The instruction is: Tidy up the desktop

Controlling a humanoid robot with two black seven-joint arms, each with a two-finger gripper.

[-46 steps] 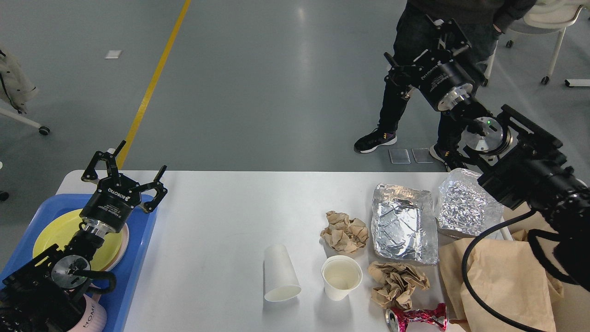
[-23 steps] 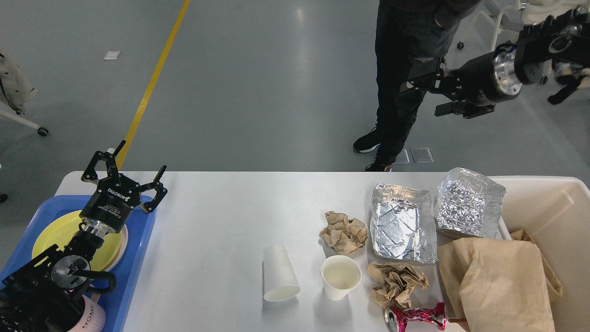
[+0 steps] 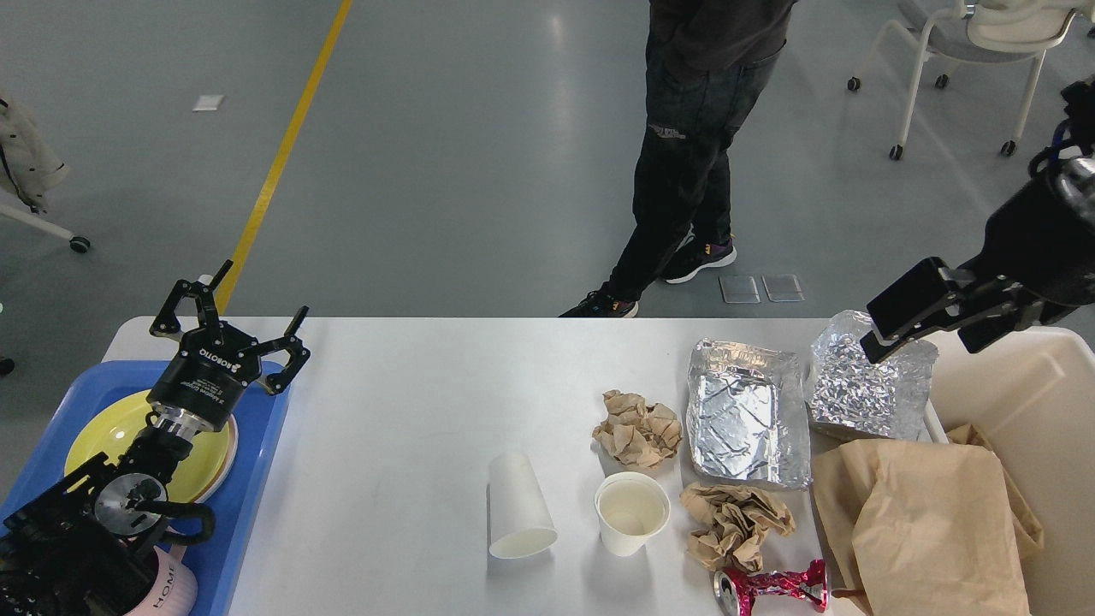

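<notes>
Smooth white desktop (image 3: 411, 411), crinkled foil tray (image 3: 746, 421)

Our right arm (image 3: 1026, 257) has swung out to the far right edge above the cream bin (image 3: 1026, 402); the bystander (image 3: 684, 128) stepped left

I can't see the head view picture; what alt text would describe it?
A white desktop strewn with paper cups, crumpled brown paper, foil trays and a crushed can. The left gripper hangs open over a blue tray; the right gripper hovers by a cream bin.

Bright, even overhead light, sharp focus
</notes>
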